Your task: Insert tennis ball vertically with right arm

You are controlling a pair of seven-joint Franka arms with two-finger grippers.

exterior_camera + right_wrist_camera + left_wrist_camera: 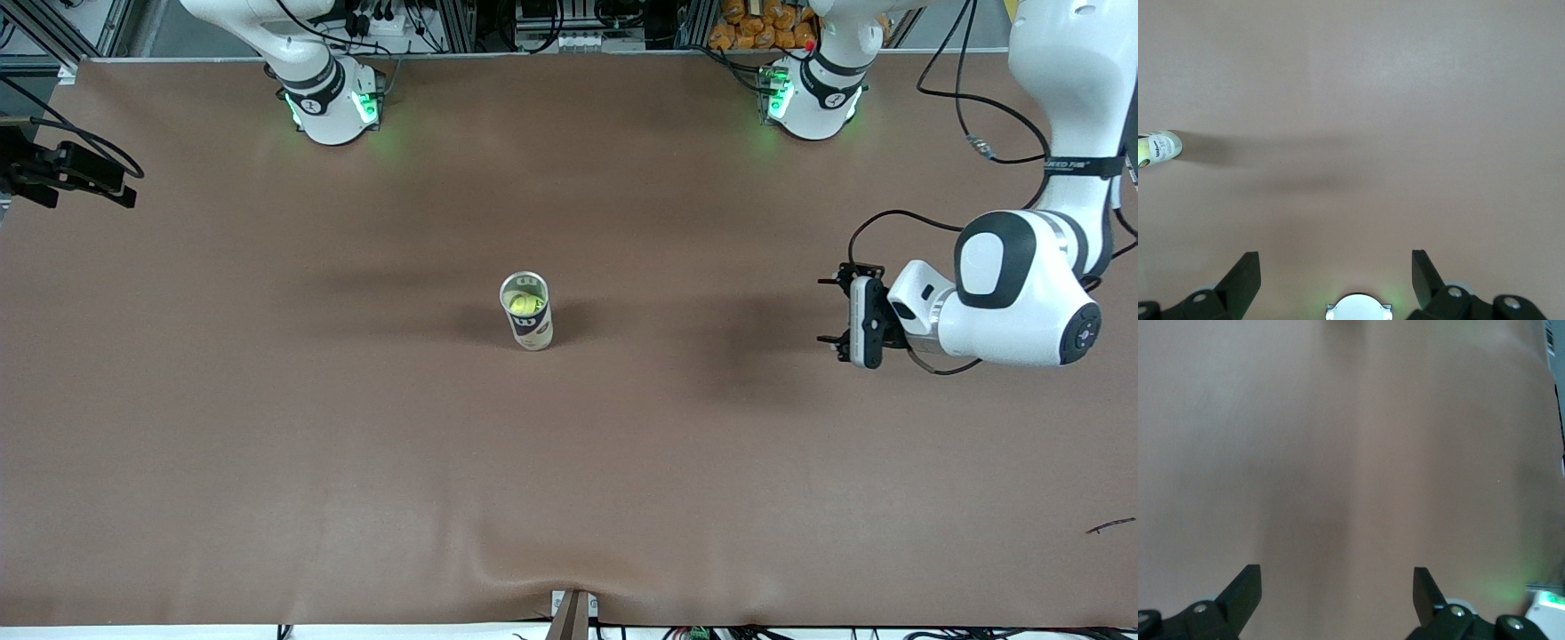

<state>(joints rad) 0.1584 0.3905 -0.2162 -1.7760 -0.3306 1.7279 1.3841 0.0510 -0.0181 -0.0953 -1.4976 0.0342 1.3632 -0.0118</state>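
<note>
in the front view, toward the right arm's end of the table, only the right arm's base and a dark piece of its hand at the picture's edge show; the right gripper itself is clear only in its own wrist view, where its two fingers stand wide apart over the bare brown table, holding and touching nothing. that wrist view also catches the tennis ball can at its edge, well apart from the fingers.

the front view gives what neither wrist view does: the can stands upright near the middle of the table, open at the top, with the yellow tennis ball down inside it.

toward the left arm's end, the left gripper hangs in the air over bare table, well apart from the can. its own wrist view shows table, part of an arm's base and its fingers spread wide, empty.
</note>
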